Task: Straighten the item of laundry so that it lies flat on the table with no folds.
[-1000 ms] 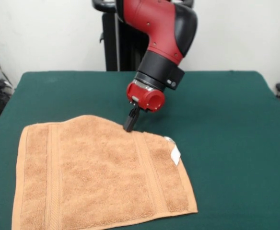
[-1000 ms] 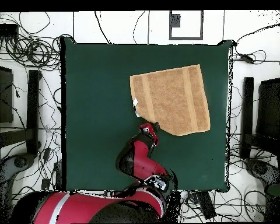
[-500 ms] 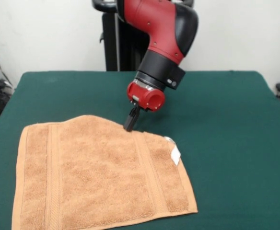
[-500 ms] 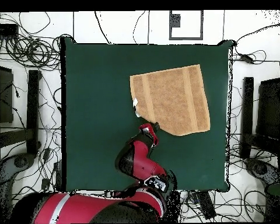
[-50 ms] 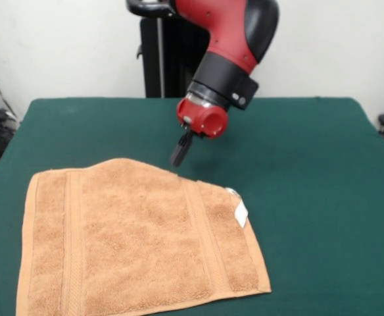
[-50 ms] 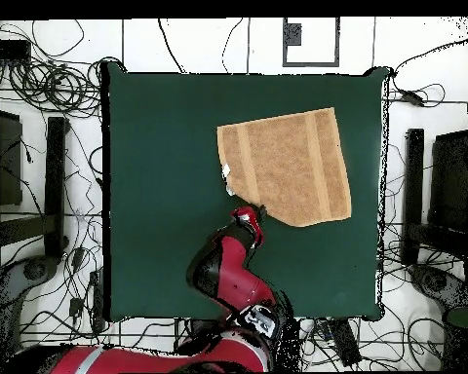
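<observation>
The item of laundry (image 5: 139,243), an orange-tan towel, lies on the green table (image 5: 310,164) at the near left. Its woven bands run front to back, and a white tag (image 5: 240,212) sticks out at its right side. The far edge runs slantwise, so that corner looks tucked under. My gripper (image 5: 177,158) hangs just above the table beyond that slanted edge, shut and holding nothing. From overhead, the towel (image 6: 287,166) lies toward the upper right of the table (image 6: 160,175), with the gripper (image 6: 254,208) at its cut lower-left corner.
Cables, stands and dark equipment (image 6: 43,195) surround the table on the floor. The towel's near edge runs out of the front view at the bottom.
The gripper has risen off the towel's far edge and now hangs a little higher. The towel's outline is unchanged.
</observation>
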`<state>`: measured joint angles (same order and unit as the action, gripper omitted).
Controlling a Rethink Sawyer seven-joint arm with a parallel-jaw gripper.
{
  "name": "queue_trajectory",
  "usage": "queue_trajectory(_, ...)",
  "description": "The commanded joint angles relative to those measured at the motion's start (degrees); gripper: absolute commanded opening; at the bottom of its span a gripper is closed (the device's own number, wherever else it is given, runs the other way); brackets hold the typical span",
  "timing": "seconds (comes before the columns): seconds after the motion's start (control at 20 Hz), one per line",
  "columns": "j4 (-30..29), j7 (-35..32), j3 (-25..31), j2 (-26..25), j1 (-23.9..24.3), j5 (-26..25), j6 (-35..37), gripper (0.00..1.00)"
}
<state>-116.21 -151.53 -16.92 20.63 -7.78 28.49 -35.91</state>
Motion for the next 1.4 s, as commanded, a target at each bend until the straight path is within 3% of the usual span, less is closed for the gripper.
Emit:
queue_trajectory(0.05, -3.7, -12.5, 6.5, 4.6, -3.3, 7.8, 8.4, 0.00)
queue_trajectory(0.25, -4.4, -12.0, 5.9, 5.3, -4.9, 12.3, 9.4, 0.00)
queue_trajectory(0.7, -5.1, -14.1, 7.4, 4.7, -3.4, 10.7, 5.7, 0.00)
queue_trajectory(0.75, -5.1, -14.3, 7.4, 4.6, -3.5, 10.8, 5.4, 1.00)
queue_trajectory(1.05, -5.1, -14.6, 7.4, 4.3, -3.4, 10.1, 4.5, 1.00)
queue_trajectory(1.1, -5.2, -14.6, 7.5, 4.4, -3.1, 9.8, 4.6, 0.00)
queue_trajectory(1.4, -5.1, -14.2, 7.4, 4.4, -3.2, 9.8, 4.8, 0.00)
